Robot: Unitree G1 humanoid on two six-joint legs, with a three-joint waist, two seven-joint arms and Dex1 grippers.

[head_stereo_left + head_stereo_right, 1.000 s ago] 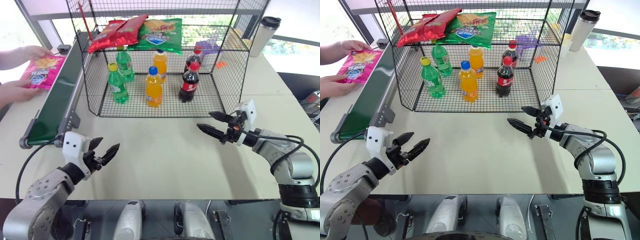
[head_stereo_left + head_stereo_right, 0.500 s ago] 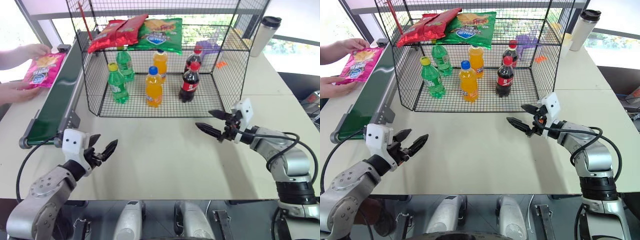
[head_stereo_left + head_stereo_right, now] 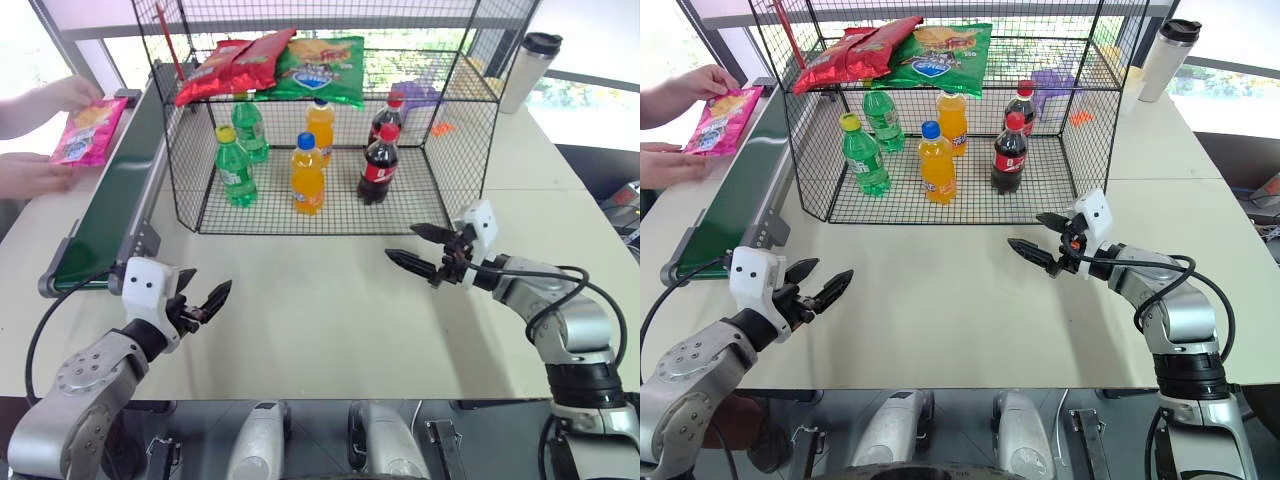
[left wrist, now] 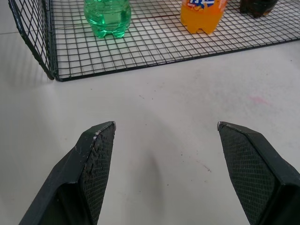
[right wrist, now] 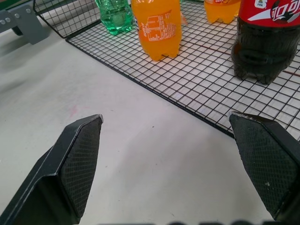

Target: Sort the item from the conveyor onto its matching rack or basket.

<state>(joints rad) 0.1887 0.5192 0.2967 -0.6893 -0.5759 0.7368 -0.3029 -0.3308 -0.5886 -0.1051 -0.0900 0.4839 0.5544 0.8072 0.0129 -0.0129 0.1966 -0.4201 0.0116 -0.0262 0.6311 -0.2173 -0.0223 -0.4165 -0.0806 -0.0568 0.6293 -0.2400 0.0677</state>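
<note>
Magenta-pink snack bag [image 3: 88, 131], dark-green conveyor belt [image 3: 115, 195], black wire-mesh rack [image 3: 450, 110].

Frame edge cuts off the person's arms — hands seen.

left gripper [image 3: 206, 300] jaws spread, right gripper [image 3: 416, 247] likewise
</note>
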